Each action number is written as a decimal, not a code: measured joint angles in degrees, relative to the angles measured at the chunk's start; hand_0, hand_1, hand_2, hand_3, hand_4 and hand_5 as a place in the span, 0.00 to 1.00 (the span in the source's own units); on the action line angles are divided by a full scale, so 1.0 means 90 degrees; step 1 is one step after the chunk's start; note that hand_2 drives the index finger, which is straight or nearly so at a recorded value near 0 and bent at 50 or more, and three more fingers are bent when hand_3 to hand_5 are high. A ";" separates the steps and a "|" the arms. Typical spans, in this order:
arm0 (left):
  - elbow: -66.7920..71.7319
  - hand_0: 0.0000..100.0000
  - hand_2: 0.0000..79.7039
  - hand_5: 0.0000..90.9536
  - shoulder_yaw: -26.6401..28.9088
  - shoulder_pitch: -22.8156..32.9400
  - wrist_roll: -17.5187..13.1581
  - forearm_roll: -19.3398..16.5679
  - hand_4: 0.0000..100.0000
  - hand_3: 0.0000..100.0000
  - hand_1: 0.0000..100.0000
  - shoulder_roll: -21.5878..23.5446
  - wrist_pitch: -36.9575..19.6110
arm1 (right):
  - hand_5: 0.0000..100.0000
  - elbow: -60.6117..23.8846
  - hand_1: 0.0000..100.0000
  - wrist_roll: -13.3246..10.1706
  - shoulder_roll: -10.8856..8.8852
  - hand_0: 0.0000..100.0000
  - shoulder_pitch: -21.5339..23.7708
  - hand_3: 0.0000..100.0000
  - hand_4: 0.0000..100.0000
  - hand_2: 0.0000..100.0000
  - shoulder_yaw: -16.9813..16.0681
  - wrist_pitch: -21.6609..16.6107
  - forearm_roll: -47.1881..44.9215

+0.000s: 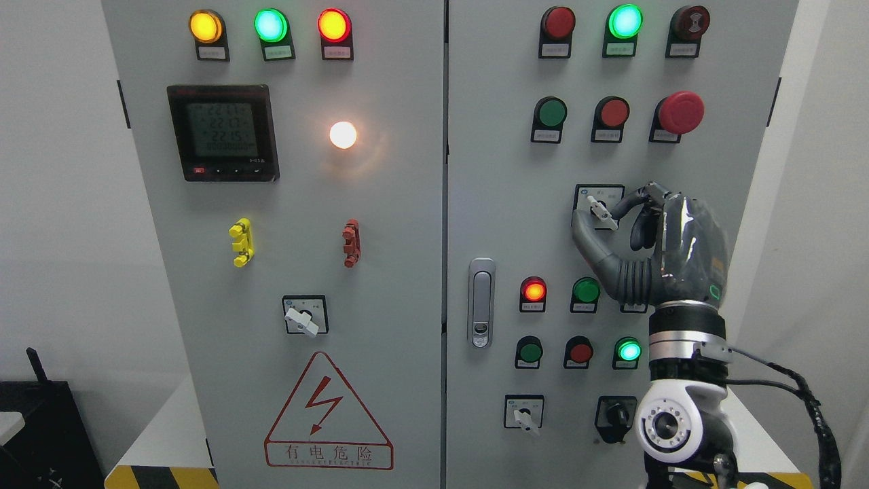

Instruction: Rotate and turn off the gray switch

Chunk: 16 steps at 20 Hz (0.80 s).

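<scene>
Gray switch on the cabinet's right door, lever tilted, pinched between the right hand's curled fingers

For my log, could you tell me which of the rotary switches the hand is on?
The upper right-door switch, by the right hand; the others sit lower, untouched.
</scene>
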 measured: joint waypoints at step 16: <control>0.0000 0.12 0.00 0.00 0.0000 0.0000 0.0000 0.0000 0.00 0.00 0.39 0.0000 0.0000 | 1.00 0.0088 0.49 -0.0005 0.0002 0.21 -0.0059 0.99 0.97 0.65 0.0024 0.0097 0.0025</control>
